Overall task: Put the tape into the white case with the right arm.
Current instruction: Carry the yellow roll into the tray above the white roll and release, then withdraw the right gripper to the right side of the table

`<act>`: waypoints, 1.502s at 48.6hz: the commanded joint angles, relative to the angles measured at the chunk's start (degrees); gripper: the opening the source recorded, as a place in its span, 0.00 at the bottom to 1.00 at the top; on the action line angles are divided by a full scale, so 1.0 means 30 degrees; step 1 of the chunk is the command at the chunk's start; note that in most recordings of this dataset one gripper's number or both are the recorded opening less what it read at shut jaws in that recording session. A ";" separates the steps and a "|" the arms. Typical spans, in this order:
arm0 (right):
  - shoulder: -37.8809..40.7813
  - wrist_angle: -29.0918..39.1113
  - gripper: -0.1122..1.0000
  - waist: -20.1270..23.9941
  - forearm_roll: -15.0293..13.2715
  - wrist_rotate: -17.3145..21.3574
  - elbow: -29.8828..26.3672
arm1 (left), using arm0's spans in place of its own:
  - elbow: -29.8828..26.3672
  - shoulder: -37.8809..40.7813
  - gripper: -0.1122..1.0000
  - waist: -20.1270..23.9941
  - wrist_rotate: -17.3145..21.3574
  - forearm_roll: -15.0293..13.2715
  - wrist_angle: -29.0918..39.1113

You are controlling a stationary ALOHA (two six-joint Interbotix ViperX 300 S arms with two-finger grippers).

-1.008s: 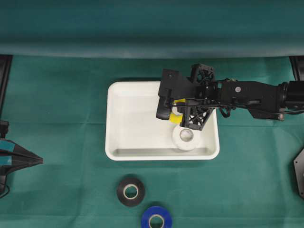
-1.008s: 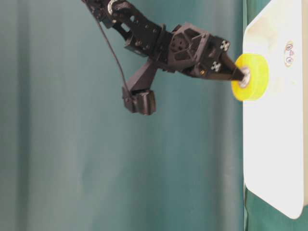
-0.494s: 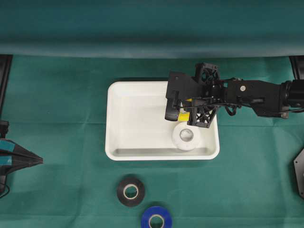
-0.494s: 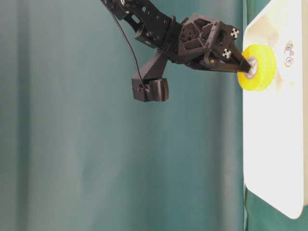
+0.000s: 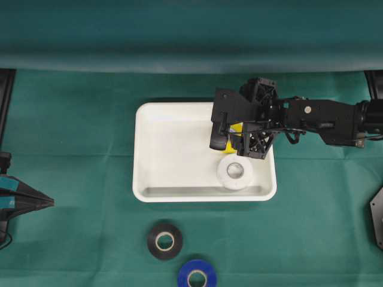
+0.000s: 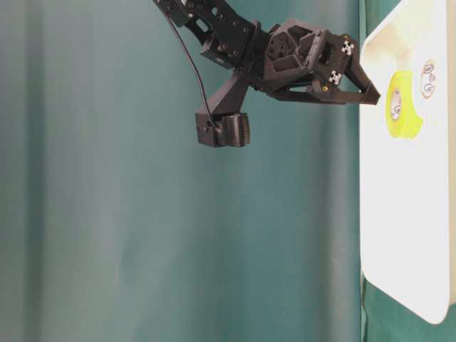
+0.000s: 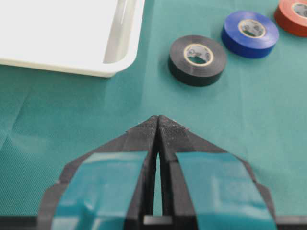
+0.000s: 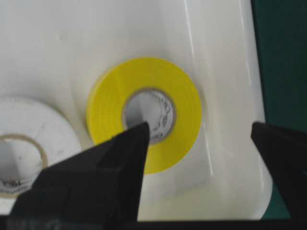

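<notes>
The yellow tape (image 8: 109, 98) lies flat on the floor of the white case (image 5: 143, 149), near its right wall, beside a white tape roll (image 5: 234, 171). My right gripper (image 8: 199, 125) hangs just above it, open, one black fingertip over the roll's core and the other out past its right edge. Nothing is between the fingers. In the table-level view the yellow tape (image 6: 400, 105) rests against the case floor, apart from the fingertips (image 6: 373, 100). My left gripper (image 7: 158, 117), with teal bands, is shut and empty at the table's left edge.
A black tape roll (image 5: 164, 241) and a blue one (image 5: 197, 277) lie on the green cloth in front of the case. The left wrist view also shows a red roll (image 7: 293, 15) beyond the blue one (image 7: 250, 33).
The right gripper shifted right over the case, then opened. The yellow tape left its fingers and now lies flat on the case floor. The left arm has not moved.
</notes>
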 commanded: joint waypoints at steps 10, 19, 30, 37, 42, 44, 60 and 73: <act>-0.1992 0.0410 0.64 0.0000 -0.0088 0.0029 0.0703 | -0.0205 0.0176 0.10 0.0059 0.0000 -0.0029 -0.0176; -0.4219 0.0381 0.64 0.0000 -0.0088 0.0117 0.2520 | -0.0205 0.0176 0.10 0.0059 0.0000 0.0000 -0.0176; -0.7383 -0.0937 0.64 0.0000 -0.0088 0.0146 0.5830 | -0.0205 0.0176 0.10 0.0059 0.0000 -0.0029 -0.0176; -0.8936 -0.2285 0.63 0.0000 -0.0088 0.0176 0.7676 | -0.0234 0.0146 0.10 0.0059 0.0000 -0.0029 -0.0205; -1.0049 -0.2666 0.63 0.0000 -0.0088 0.0176 0.8730 | -0.0205 0.0146 0.10 0.0059 0.0000 -0.0029 -0.0176; -1.0400 -0.2695 0.63 0.0000 -0.0088 0.0176 0.9023 | -0.0205 0.0146 0.10 0.0059 0.0000 -0.0029 -0.0205; -1.1074 -0.2900 0.63 0.0264 0.0234 0.0234 0.9668 | -0.0234 0.0146 0.10 0.0059 0.0000 -0.0029 -0.0205; -1.1719 -0.2813 0.63 0.2607 0.0674 0.0264 1.0635 | -0.0205 0.0146 0.10 0.0059 0.0000 0.0000 -0.0176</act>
